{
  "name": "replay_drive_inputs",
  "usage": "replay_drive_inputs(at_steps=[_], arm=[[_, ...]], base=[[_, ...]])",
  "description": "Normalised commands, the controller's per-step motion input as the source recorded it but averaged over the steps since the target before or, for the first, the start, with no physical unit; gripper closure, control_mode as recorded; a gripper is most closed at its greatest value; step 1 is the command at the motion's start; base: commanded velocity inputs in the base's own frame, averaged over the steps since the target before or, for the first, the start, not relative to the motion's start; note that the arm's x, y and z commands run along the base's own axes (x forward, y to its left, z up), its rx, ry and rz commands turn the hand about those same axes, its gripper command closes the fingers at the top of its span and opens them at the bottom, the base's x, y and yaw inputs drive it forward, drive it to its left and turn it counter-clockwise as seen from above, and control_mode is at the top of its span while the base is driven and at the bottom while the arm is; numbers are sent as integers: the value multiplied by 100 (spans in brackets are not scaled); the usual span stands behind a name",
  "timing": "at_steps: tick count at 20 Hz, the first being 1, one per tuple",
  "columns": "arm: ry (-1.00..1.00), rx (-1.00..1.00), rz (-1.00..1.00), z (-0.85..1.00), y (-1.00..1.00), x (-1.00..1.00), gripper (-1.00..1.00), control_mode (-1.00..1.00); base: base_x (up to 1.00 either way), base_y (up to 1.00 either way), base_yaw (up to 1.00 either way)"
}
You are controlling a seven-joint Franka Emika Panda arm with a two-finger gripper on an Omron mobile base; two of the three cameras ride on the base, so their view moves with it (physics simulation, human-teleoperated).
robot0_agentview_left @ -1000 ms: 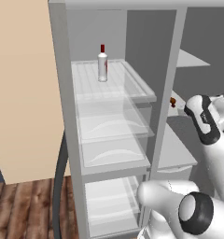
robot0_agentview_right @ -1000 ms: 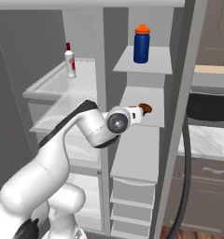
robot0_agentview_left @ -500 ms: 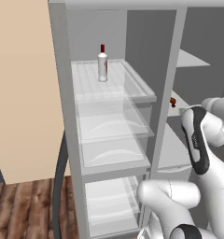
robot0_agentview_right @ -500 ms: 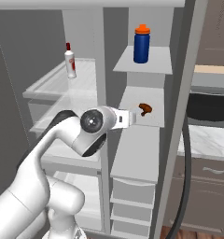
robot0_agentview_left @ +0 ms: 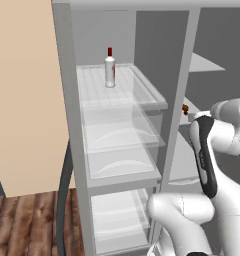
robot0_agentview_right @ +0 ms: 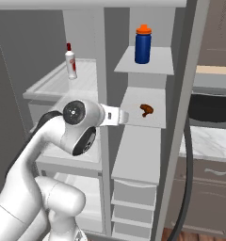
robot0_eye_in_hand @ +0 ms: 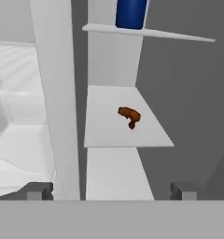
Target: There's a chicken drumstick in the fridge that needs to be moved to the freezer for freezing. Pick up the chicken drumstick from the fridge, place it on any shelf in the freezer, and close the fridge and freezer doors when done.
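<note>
The chicken drumstick [robot0_eye_in_hand: 129,116], a small reddish-brown lump, lies on the middle freezer shelf [robot0_eye_in_hand: 109,133], free of my fingers. It also shows as the drumstick [robot0_agentview_right: 145,110] on that pale shelf [robot0_agentview_right: 152,123], and as a brown speck of drumstick [robot0_agentview_left: 185,108] past the divider. My gripper [robot0_agentview_right: 125,116] hovers in front of the shelf's left edge, a short way from the meat. Its tips stand wide apart in the hand view, gripper [robot0_eye_in_hand: 111,191] open with nothing between them.
A blue bottle with an orange cap [robot0_agentview_right: 143,44] stands on the freezer shelf above. A white red-capped bottle [robot0_agentview_left: 110,67] stands on the fridge's top glass shelf [robot0_agentview_left: 147,102]. Both doors are open; the freezer door's edge [robot0_agentview_right: 181,117] rises at the right, with solid drawers [robot0_agentview_right: 133,193] below.
My hand has drawn back from the freezer shelf toward the left, away from the drumstick, which stays lying on the shelf where it was let go.
</note>
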Motion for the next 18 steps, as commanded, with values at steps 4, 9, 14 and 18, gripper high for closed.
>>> replay_drive_inputs(at_steps=[4, 9, 14, 18], arm=[[0, 0, 0, 3, 57, -38, -100, -100], [1, 0, 0, 1, 59, -34, -100, -100], [4, -7, 0, 18, 45, -17, -100, -100], [1, -3, 3, 30, 12, -11, -100, -100]], base=[[0, 0, 0], [0, 0, 0], [0, 0, 0], [0, 0, 0]])
